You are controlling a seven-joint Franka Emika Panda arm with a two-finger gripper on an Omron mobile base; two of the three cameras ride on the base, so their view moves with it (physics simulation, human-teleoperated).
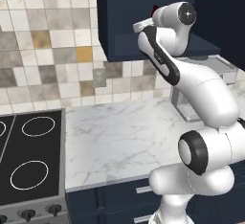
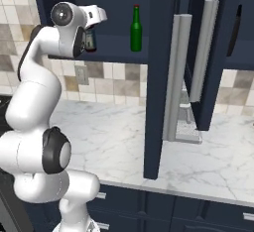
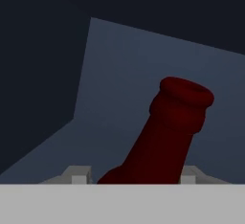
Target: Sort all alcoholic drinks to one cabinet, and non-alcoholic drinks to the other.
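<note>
Inside the narrow dark navy wall cabinet [image 2: 94, 8], the white arm's pincer [image 3: 134, 175] pinches a slim dark red-brown glass bottle [image 3: 162, 137] at the shelf, near an upright green glass bottle with a red cap [image 2: 136, 29].

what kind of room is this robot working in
A kitchen, rendered rather than real: a marble counter under dark navy wall cabinets, a black stovetop beside it, and a tiled backsplash behind.
</note>
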